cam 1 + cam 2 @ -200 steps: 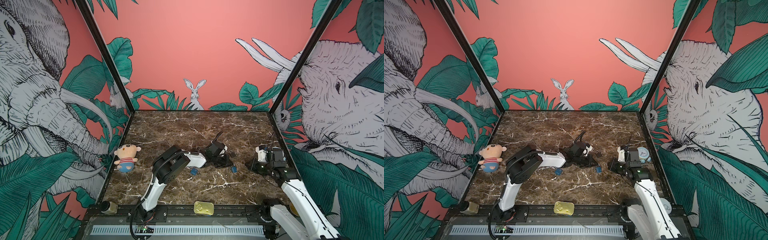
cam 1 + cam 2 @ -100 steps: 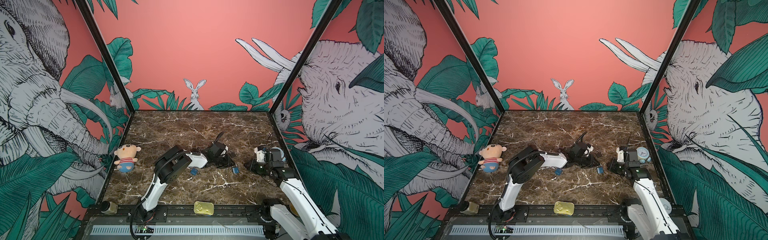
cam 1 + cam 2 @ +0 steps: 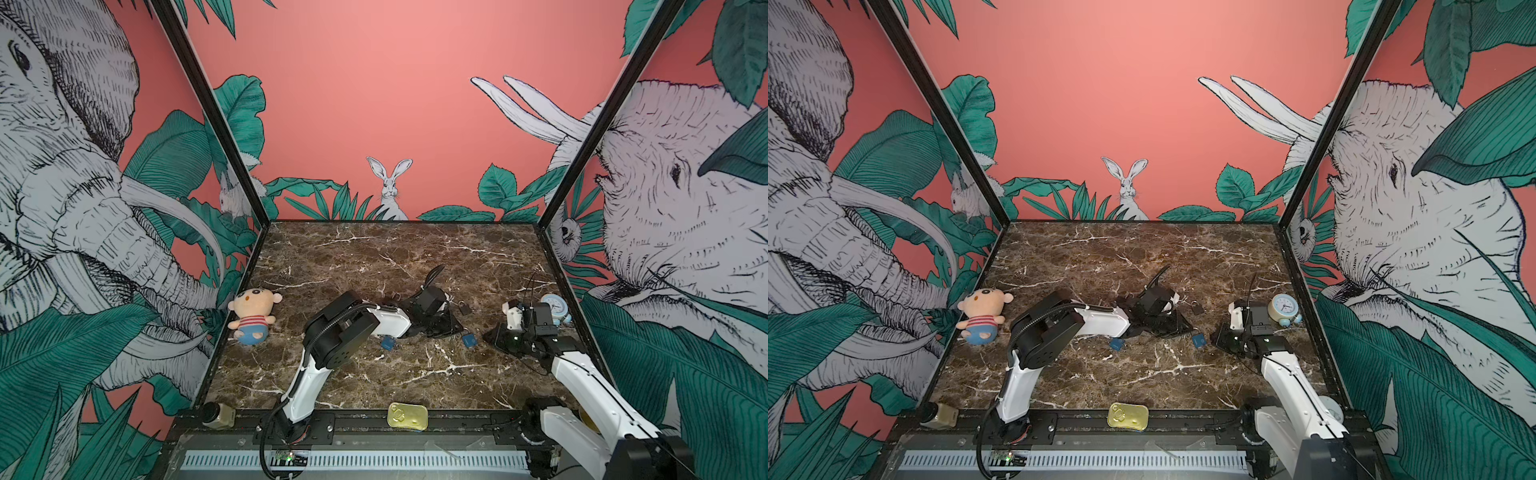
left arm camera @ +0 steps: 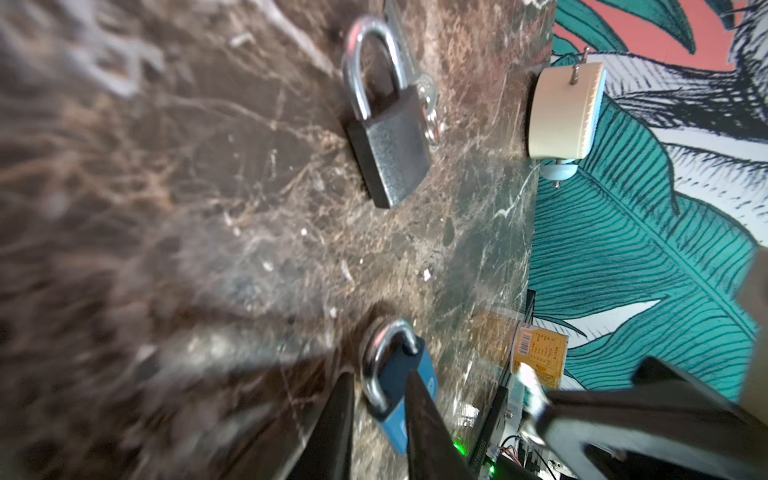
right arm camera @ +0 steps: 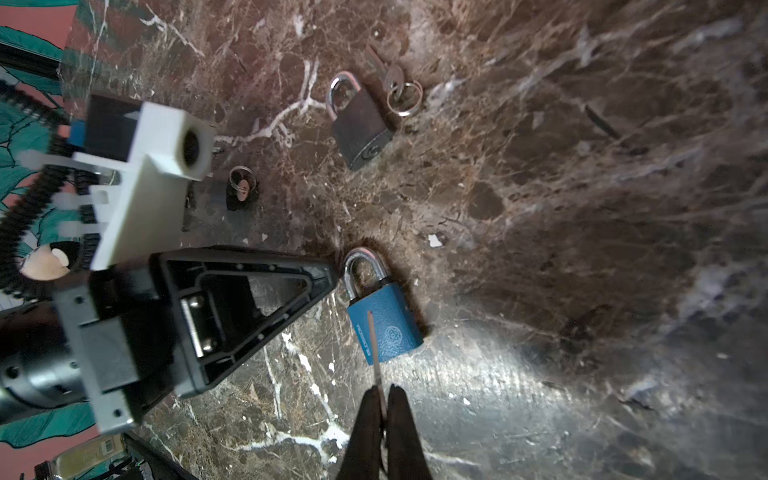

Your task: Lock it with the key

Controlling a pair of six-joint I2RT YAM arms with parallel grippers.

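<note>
Left wrist view of left pincer (image 4: 376, 376), parted after being shut a second ago, fingers (image 4: 426, 432) flanking the blue padlock (image 4: 392, 399) without clamping it; left arm (image 3: 386, 322) stretched low along the bench (image 4: 249, 208), tip just beside the blue padlock's shackle; right pincer (image 5: 384, 388) together on the key (image 5: 371, 336), blade seen across the blue padlock's face; right arm (image 3: 582, 374) low, reaching towards the blue padlock.

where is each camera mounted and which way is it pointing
Both top views: high over the near edge, looking down on the marble table; left arm and right arm show.
Left wrist: low on the left arm, facing the blue padlock and grey padlock; left gripper shows.
Right wrist: above the table, looking down on both padlocks; right gripper pinching a key shows.
Shared: both wrist views show both padlocks.
</note>
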